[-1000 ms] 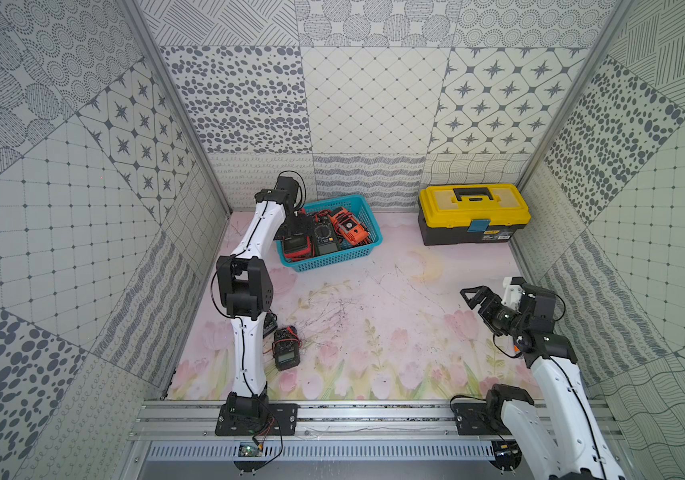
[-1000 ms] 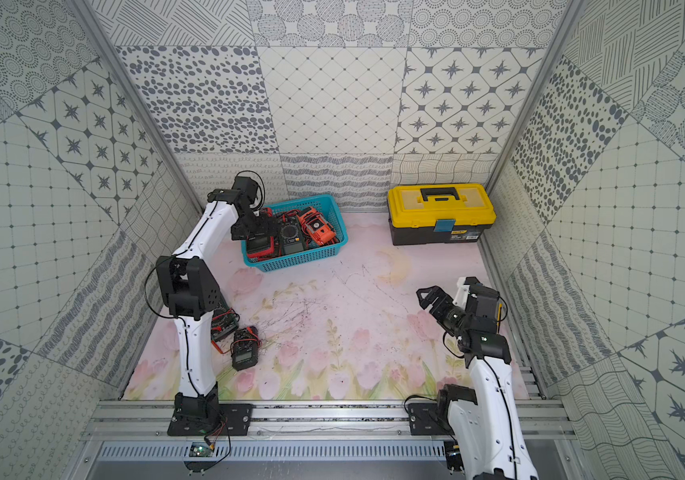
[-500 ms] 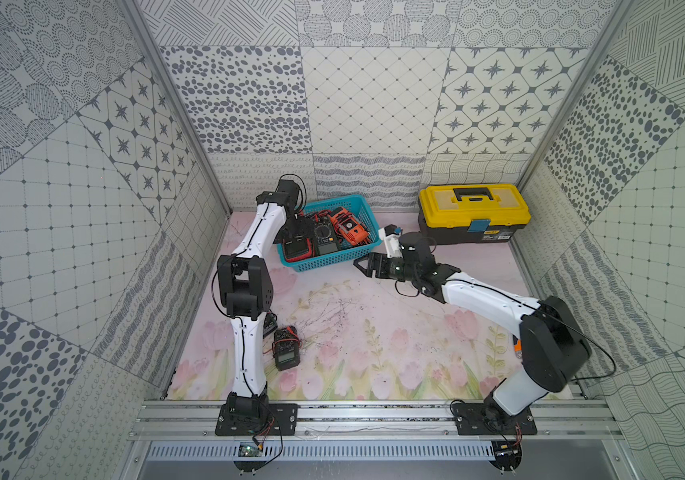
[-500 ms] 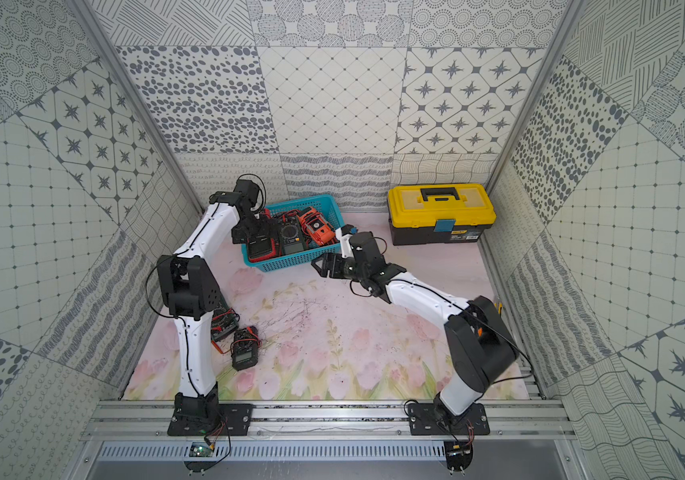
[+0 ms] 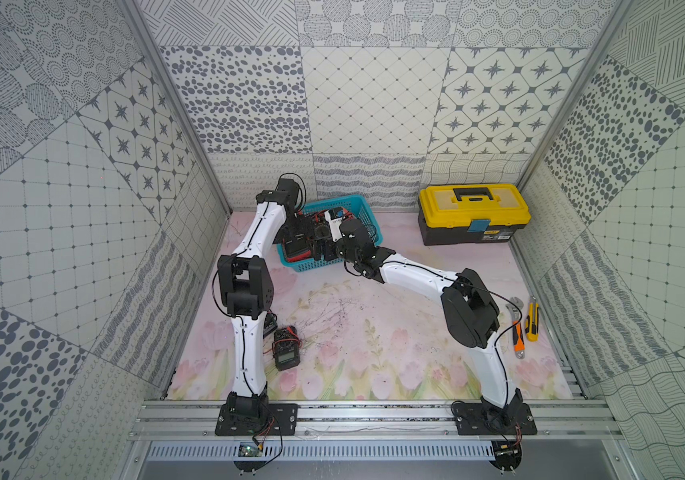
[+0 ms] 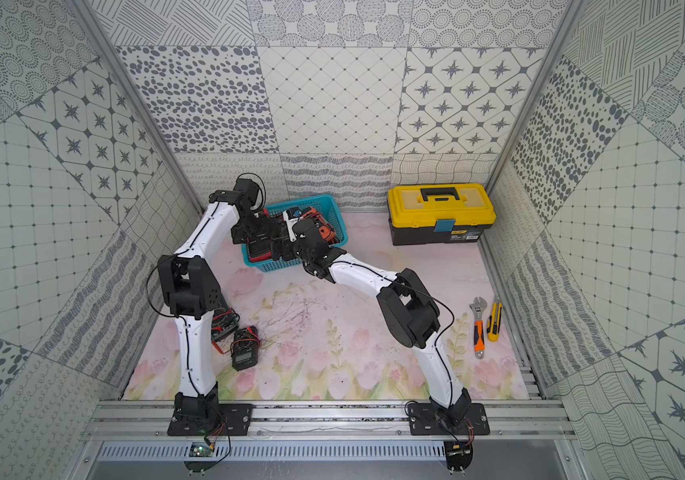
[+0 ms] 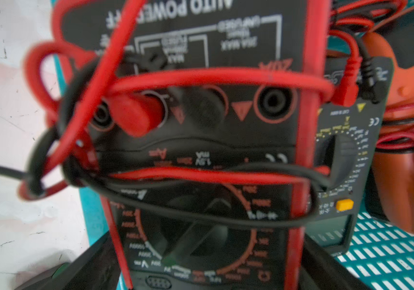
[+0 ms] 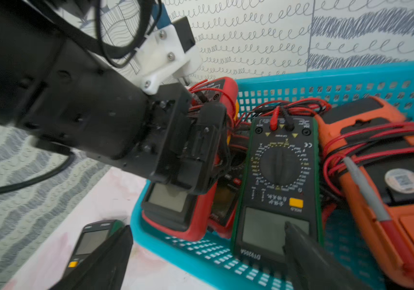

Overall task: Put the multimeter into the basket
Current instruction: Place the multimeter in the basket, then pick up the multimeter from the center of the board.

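Note:
The turquoise basket [image 5: 358,206] [image 6: 321,203] [image 8: 326,77] [image 7: 389,251] stands at the back left and holds several multimeters. A red multimeter [image 7: 201,140] [image 8: 173,211] wrapped in red and black leads lies at its left end. My left gripper [image 5: 301,235] [image 6: 254,232] [image 7: 206,258] is open, one jaw on each side of that multimeter. My right gripper [image 5: 324,249] [image 6: 283,249] [image 8: 204,251] is open at the basket's front wall, one finger over the green-edged multimeter [image 8: 278,180]. Two more multimeters [image 5: 287,351] [image 6: 244,348] lie by the left arm's base.
A yellow-lidded black toolbox [image 5: 474,216] [image 6: 441,214] stands at the back right. An orange-handled wrench [image 5: 516,328] and a yellow utility knife [image 5: 532,318] lie along the right wall. Another dark multimeter [image 8: 93,238] lies on the mat just outside the basket.
My right arm has swung from the front right across the mat to the basket's front edge. The left gripper has stayed over the basket's left end.

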Robot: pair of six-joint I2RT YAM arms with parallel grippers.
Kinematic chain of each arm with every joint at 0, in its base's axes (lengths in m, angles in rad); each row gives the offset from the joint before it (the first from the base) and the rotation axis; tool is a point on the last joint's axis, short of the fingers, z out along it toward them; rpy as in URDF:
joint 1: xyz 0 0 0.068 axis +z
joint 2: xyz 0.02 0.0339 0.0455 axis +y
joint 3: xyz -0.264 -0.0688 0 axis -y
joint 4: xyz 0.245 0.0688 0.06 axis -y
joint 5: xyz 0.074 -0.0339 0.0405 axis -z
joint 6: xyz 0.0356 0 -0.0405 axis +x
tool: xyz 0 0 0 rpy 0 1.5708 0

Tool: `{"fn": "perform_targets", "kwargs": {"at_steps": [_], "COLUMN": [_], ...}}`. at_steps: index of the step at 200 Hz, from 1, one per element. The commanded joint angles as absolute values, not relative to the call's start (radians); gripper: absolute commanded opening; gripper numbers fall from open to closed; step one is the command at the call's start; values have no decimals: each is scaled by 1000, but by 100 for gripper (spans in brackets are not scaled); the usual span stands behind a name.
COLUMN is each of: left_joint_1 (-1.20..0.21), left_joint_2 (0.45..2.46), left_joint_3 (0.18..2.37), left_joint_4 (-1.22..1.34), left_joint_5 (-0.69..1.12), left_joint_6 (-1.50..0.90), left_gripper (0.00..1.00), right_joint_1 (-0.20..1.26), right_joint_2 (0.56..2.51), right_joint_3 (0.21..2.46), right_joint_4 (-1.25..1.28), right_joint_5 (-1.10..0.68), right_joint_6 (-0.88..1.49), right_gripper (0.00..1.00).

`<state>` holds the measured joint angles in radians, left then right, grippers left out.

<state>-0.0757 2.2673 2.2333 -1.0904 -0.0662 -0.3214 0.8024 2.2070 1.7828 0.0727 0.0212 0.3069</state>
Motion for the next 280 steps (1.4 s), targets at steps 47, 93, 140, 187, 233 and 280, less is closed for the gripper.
{"fn": "perform_targets", "kwargs": {"at_steps": [47, 93, 140, 187, 233, 280], "left_joint_1": [-72, -73, -71, -68, -68, -53], "left_joint_2": [2294, 2300, 2271, 2252, 2222, 2116], "left_joint_3": [2286, 2286, 2292, 2324, 2355, 2299], "left_joint_4": [-1155, -1154, -1176, -1205, -1250, -1249], "left_joint_5": [-83, -44, -46, -37, -57, -131], "left_joint_6": [-329, -341, -298, -273, -248, -240], "left_gripper": [99, 99, 99, 99, 99, 99], "right_joint_1": [818, 829, 829, 828, 824, 825], "right_joint_2": [2413, 2507, 2620, 2649, 2737, 2681], "right_joint_3": [2024, 2156, 2320, 2348, 2541, 2534], "right_joint_4": [39, -24, -186, -240, -408, -412], "right_joint_5": [81, 105, 172, 221, 214, 96], "right_joint_6": [155, 184, 190, 210, 218, 208], "right_gripper": [98, 98, 98, 98, 98, 98]}}
